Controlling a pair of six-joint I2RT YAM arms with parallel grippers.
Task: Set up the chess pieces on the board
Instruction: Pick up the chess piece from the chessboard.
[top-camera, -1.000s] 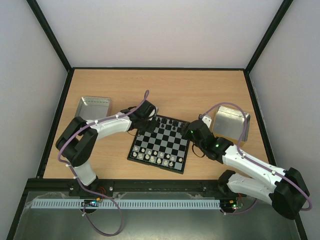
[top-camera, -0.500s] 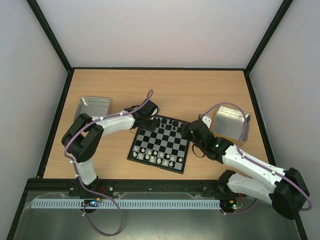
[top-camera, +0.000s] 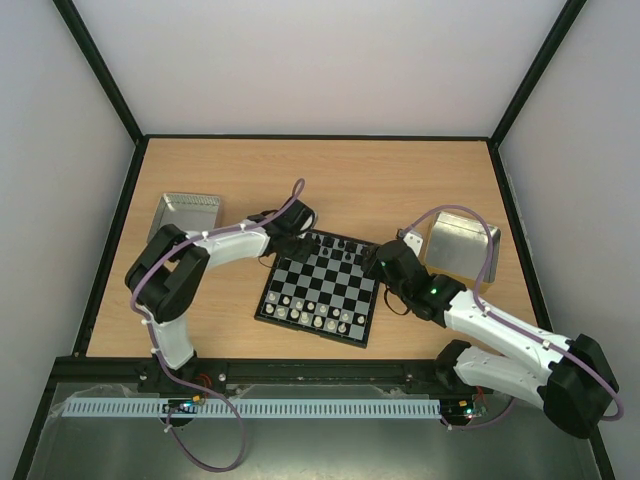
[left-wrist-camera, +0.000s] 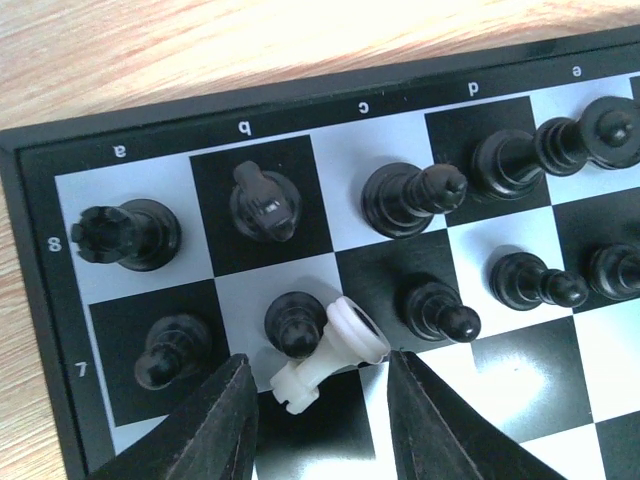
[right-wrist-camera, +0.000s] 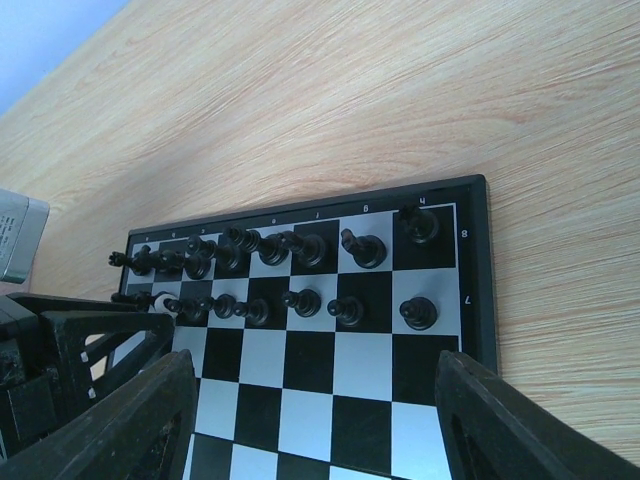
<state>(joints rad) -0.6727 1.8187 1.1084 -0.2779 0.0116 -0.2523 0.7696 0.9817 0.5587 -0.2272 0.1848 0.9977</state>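
Observation:
The board lies mid-table, with black chess pieces on its far two rows and cream-white ones on its near rows. My left gripper hovers over the board's far left corner. In the left wrist view it is open. A cream-white piece lies on its side between the fingers, touching neither and leaning on a black pawn. My right gripper is open and empty over the board's far right edge. Its wrist view shows both black rows.
A shiny metal tray stands at the left of the board and another at the right, behind my right arm. Bare wooden table lies beyond the board. Black frame rails edge the table.
My left arm has swung its elbow inward, and its gripper has shifted slightly right over the board's far left corner. The right arm has not moved.

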